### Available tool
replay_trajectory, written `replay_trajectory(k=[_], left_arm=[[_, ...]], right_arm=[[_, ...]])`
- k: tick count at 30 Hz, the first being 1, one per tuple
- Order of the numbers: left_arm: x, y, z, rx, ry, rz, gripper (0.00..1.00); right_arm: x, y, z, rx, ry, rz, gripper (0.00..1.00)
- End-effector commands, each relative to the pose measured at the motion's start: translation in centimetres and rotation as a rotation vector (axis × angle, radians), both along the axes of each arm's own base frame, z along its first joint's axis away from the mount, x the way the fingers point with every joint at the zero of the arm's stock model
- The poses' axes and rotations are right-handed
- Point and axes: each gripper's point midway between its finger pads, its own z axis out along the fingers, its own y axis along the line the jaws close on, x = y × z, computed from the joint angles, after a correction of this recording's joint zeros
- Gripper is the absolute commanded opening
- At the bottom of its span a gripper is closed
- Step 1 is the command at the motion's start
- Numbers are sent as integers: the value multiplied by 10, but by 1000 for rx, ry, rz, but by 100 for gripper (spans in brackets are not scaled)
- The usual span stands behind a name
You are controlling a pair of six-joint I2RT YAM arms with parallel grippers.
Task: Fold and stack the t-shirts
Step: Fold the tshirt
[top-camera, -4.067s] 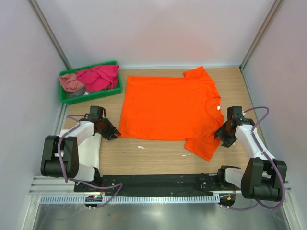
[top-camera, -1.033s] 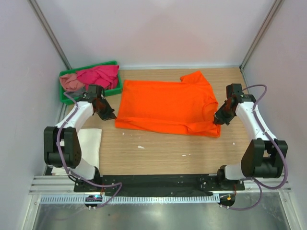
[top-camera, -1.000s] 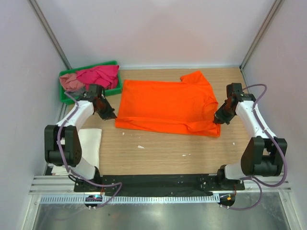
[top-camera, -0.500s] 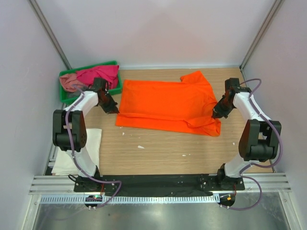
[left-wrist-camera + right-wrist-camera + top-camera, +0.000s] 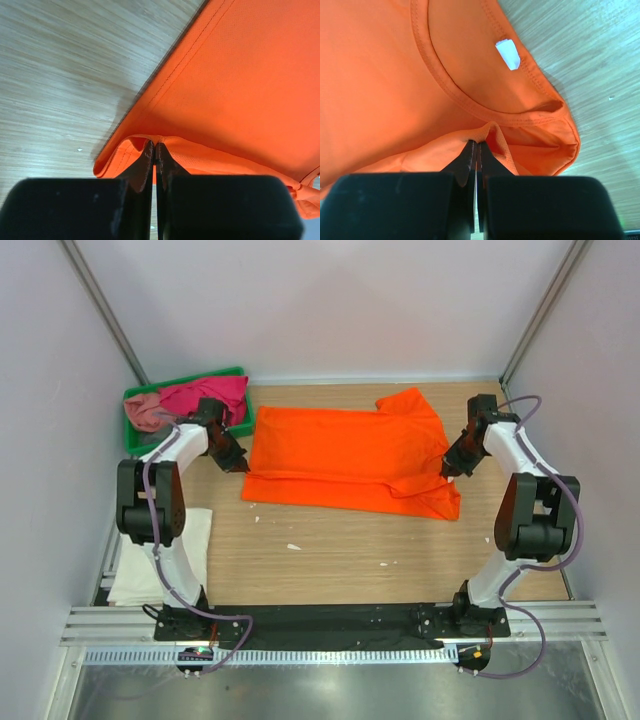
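Note:
A bright orange t-shirt (image 5: 345, 455) lies across the middle of the wooden table, its near half lifted and folded over toward the back. My left gripper (image 5: 235, 462) pinches the shirt's left edge, jaws shut on a fold of orange cloth (image 5: 165, 142). At the collar end my right gripper (image 5: 448, 466) is shut on the orange shirt (image 5: 395, 75) next to the neckline with its white label (image 5: 508, 53). Magenta (image 5: 205, 398) and dusty pink (image 5: 148, 412) t-shirts sit crumpled in the tray. A white t-shirt (image 5: 150, 560) lies flat by the left arm's base.
The green plastic tray (image 5: 133, 443) stands at the back left corner, just behind my left gripper. White walls close in on both sides and the back. Small white scraps (image 5: 293, 546) dot the bare wood in front of the shirt.
Both grippers have carried the shirt's near edge farther toward the back, folding it over itself; the shirt now looks narrower front to back. Both arms stretch out more.

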Motion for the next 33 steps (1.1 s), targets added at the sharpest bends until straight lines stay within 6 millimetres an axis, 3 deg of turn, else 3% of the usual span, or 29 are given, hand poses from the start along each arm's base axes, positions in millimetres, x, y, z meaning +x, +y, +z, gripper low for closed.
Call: replay_trajectory(k=[1, 10, 19, 20, 21, 23, 24, 25, 26, 28, 29, 30, 31, 33], left_arm=[[15, 2, 11, 17, -35, 19, 0], [23, 3, 0, 28, -5, 24, 1], [29, 5, -6, 38, 3, 38, 6], [31, 5, -6, 41, -3, 39, 8], [33, 5, -4, 41, -13, 37, 23], [39, 5, 1, 44, -47, 35, 41], [41, 6, 5, 51, -70, 23, 55], [42, 9, 9, 72, -90, 18, 63], [46, 9, 25, 81, -142, 9, 68], [46, 14, 42, 116, -192, -27, 73], [44, 17, 66, 131, -249, -27, 74], [42, 18, 75, 137, -279, -45, 75], [34, 17, 77, 132, -287, -52, 75], [27, 6, 98, 91, -350, -82, 75]], right_arm=[[20, -6, 12, -11, -60, 8, 1], [30, -7, -4, -5, -33, 18, 1], [45, -7, -6, 0, -51, 19, 1], [46, -8, -9, 2, -48, 18, 1], [49, -8, -9, 2, -54, 18, 1], [59, -8, -11, 13, -82, 14, 2], [63, -8, -14, 18, -96, 5, 4], [77, -9, -12, 19, -146, -1, 10], [84, -8, -12, 29, -171, 4, 14], [98, -12, -10, 11, -190, 5, 25], [100, -16, -7, -7, -185, 7, 29], [101, -19, 3, -27, -183, 27, 32], [100, -20, 9, -39, -184, 32, 38], [90, -22, 18, -56, -178, 42, 41]])
